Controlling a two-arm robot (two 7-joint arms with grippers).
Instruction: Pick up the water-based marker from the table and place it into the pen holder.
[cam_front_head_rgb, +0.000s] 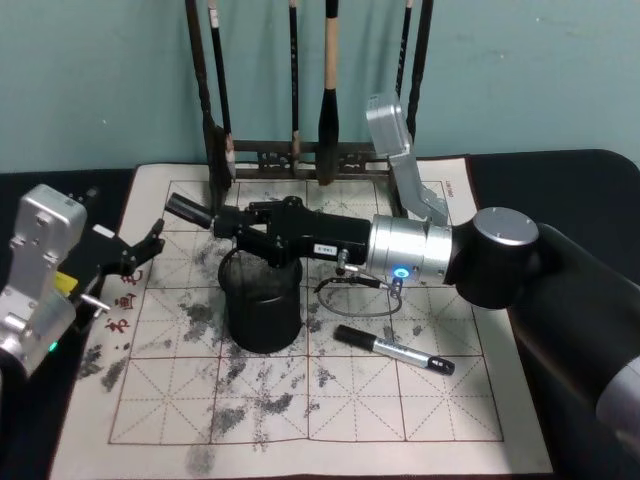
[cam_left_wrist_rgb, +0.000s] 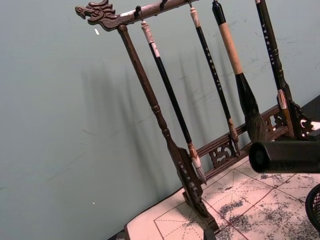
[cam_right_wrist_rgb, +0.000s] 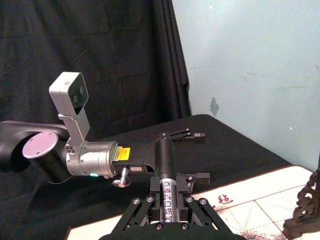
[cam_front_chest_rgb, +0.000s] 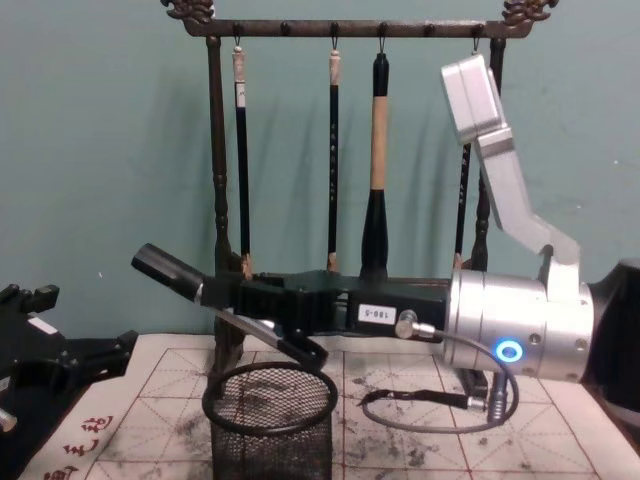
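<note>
My right gripper (cam_front_head_rgb: 228, 222) reaches across the mat and is shut on a water-based marker (cam_front_head_rgb: 188, 209), holding it tilted, black end up. The marker's black end (cam_front_chest_rgb: 168, 270) sticks out to the left, above and just past the rim of the black mesh pen holder (cam_front_chest_rgb: 268, 420). The pen holder (cam_front_head_rgb: 262, 300) stands on the mat under the right gripper. In the right wrist view the marker (cam_right_wrist_rgb: 166, 167) runs straight out between the fingers. A second, similar marker (cam_front_head_rgb: 393, 350) lies flat on the mat to the right of the pen holder. My left gripper (cam_front_head_rgb: 135, 255) waits open at the mat's left edge.
A tall dark brush rack (cam_front_head_rgb: 300, 155) with several hanging brushes (cam_front_chest_rgb: 378, 170) stands at the back of the ink-stained mat (cam_front_head_rgb: 300, 420). A loose cable (cam_front_head_rgb: 350, 290) hangs from the right wrist. The rack (cam_left_wrist_rgb: 165, 135) is close to the marker's end.
</note>
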